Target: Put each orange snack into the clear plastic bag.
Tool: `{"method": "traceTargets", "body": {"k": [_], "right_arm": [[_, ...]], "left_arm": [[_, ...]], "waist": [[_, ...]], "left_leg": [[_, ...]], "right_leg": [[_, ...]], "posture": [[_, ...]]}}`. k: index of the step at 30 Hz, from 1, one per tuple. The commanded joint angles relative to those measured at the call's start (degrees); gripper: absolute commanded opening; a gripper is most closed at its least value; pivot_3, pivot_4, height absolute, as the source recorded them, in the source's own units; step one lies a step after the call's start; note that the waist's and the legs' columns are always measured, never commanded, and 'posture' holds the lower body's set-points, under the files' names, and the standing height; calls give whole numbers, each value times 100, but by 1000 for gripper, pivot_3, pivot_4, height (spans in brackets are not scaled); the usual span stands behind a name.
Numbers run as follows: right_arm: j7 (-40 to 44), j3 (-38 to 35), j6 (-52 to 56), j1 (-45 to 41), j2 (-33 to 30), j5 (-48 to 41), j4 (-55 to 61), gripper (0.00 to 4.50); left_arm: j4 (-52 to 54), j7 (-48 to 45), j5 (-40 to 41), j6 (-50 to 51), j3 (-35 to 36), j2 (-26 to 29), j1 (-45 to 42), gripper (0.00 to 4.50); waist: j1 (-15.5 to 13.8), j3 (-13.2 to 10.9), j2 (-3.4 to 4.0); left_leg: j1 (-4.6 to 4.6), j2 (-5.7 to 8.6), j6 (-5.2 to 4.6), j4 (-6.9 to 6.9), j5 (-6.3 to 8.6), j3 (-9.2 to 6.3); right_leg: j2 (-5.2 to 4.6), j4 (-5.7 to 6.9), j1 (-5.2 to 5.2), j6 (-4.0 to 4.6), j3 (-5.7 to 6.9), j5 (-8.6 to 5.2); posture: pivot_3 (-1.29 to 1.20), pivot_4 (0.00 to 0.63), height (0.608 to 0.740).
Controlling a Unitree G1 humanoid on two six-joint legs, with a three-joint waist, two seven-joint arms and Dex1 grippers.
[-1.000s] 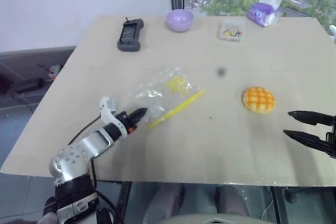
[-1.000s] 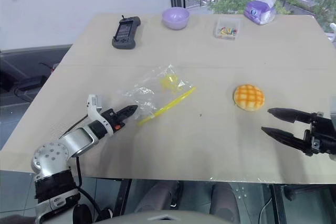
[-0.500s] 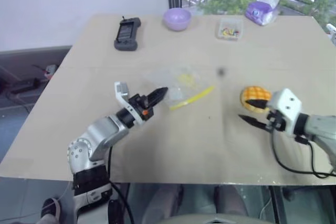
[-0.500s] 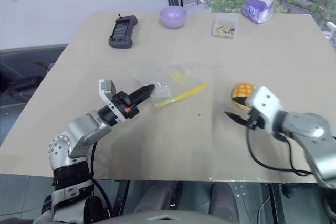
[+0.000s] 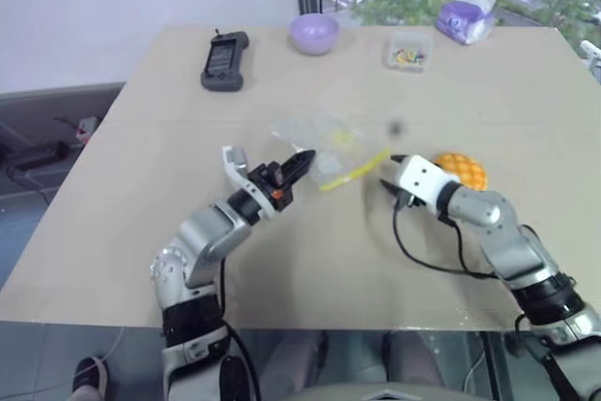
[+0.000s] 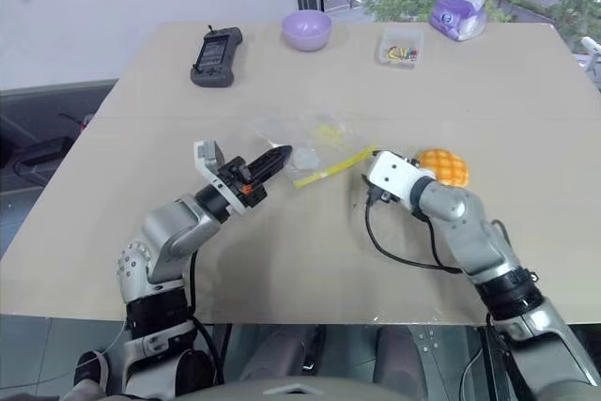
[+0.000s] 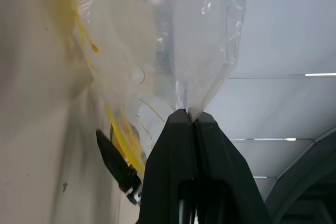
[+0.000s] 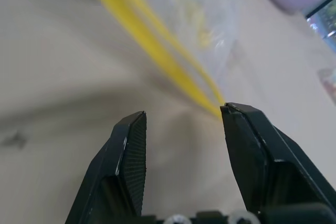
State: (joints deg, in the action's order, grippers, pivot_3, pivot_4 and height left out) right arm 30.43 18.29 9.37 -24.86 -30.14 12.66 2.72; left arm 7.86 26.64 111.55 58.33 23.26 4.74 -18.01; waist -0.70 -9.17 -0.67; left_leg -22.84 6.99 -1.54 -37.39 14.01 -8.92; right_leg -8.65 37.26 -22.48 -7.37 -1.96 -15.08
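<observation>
Clamped tight, the left gripper [image 5: 302, 160] pinches a corner of the clear plastic bag [image 5: 324, 143] and holds that end lifted off the table [image 5: 141, 185]; the left wrist view shows the film caught between its 2 closed fingers [image 7: 178, 129]. Partly open and grasping nothing, the right gripper [image 8: 181, 121] points at the bag's yellow seal strip [image 5: 355, 168], whose end touches 1 of its fingertips [image 8: 231, 111] in the right wrist view. Just behind the right wrist sits 1 orange snack [image 5: 462, 171] on the tabletop, partly covered by the white gripper housing, near the bag but apart from it. Along the far edge stand 1 dark handheld device [image 5: 223, 59], 1 lavender bowl [image 5: 314, 33], 1 small clear box of colourful bits [image 5: 409, 52] and 1 purple tissue pack [image 5: 464, 18], all well away from both arms. Most of the bag's outline is hard to make out against the pale tabletop.
</observation>
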Motion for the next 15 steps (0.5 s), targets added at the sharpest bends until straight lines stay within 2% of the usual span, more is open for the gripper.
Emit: {"method": "traceTargets", "body": {"k": [1, 9, 15], "right_arm": [[-306, -38, -324, -367, 307, 159, -463, 2452], [-445, -190, -678, -741, 871, 11, -1330, 2452], [-287, -35, -1024, -679, 776, 190, -1571, 2452]], "left_arm": [[284, -43, 145, 51, -75, -4, 65, 73], [246, -146, 145, 67, -83, 54, 59, 73], [223, -238, 145, 107, -85, 122, 70, 73]], "waist": [[3, 0, 0], [19, 1, -2], [66, 1, -2]], "left_leg": [[0, 0, 0, 0, 0, 3], [3, -7, 2, 1, -1, 31], [5, -10, 2, 1, -1, 37]], "right_leg": [[1, 4, -3, 0, -3, 0], [12, 26, -18, 1, -37, 0], [17, 31, -22, 2, -44, -1]], "posture": [[0, 150, 740], [0, 150, 740], [0, 150, 740]]}}
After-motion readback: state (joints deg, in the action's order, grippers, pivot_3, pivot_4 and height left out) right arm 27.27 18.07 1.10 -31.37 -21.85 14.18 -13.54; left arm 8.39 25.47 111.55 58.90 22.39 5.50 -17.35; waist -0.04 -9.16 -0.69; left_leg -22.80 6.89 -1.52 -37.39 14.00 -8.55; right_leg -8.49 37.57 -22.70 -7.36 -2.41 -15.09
